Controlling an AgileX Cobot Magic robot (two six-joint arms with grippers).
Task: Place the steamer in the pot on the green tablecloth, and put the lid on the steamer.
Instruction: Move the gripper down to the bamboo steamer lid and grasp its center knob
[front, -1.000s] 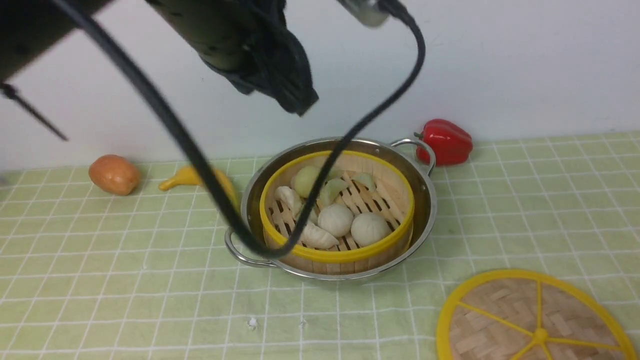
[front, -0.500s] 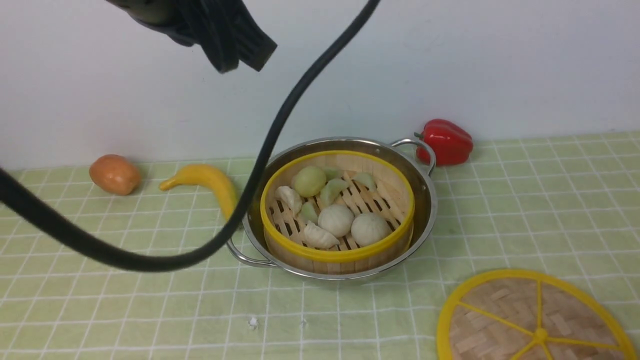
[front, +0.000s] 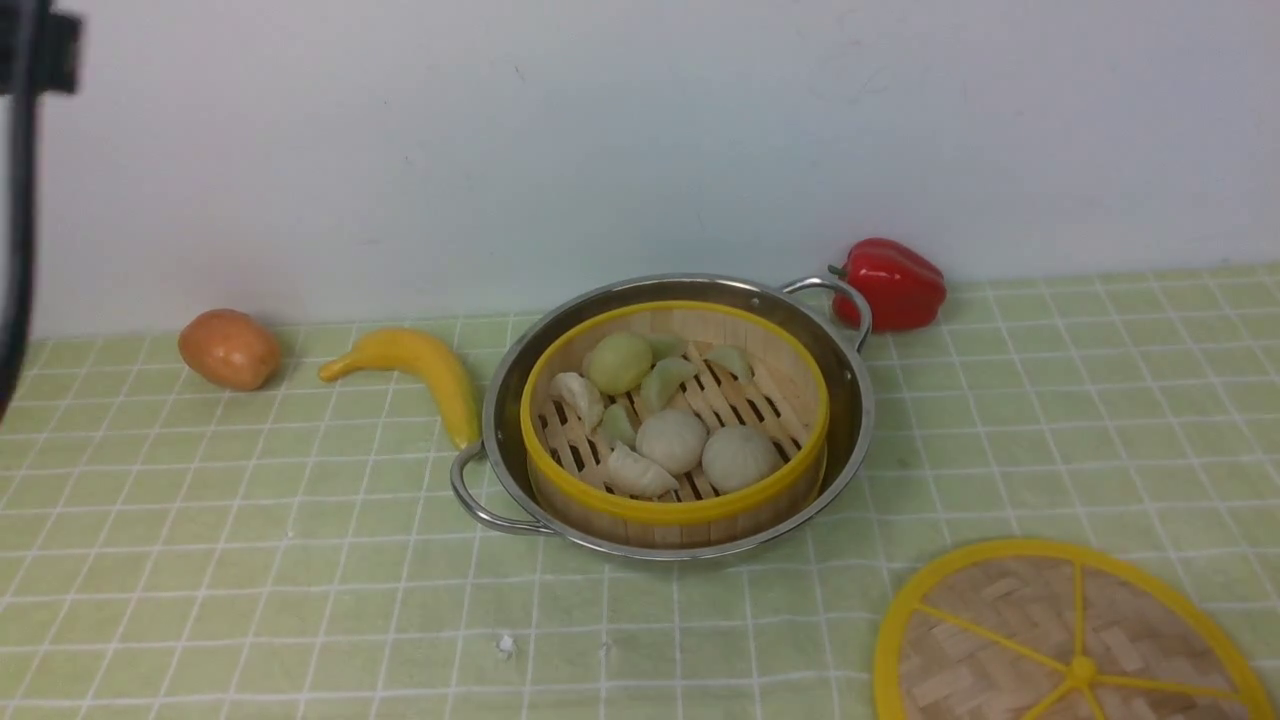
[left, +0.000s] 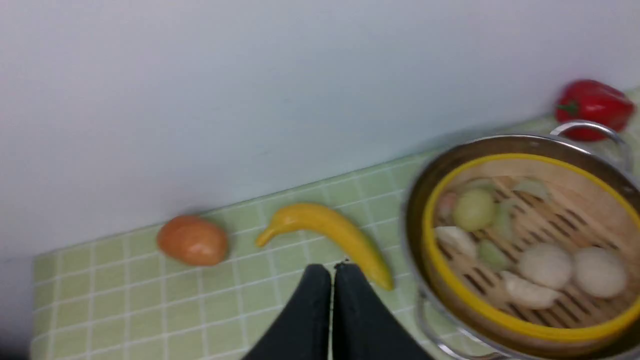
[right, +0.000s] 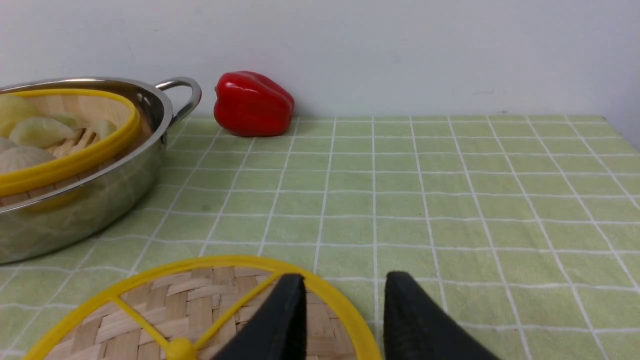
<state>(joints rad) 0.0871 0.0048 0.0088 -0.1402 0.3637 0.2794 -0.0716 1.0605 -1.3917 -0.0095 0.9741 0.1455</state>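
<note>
Inside the shiny steel pot (front: 852, 398) sits the slatted bamboo steamer (front: 676, 512), the woven lid (front: 1000, 622) lying apart. Left end effector (left: 333, 267) is clenched empty, right end effector (right: 345, 277) released.

The left arm (front: 40, 50) and its black cable (front: 14, 250), which hung above and across the pot (front: 848, 400), have swung far off to its left, uncovering the banana (front: 420, 365) beside the pot.
</note>
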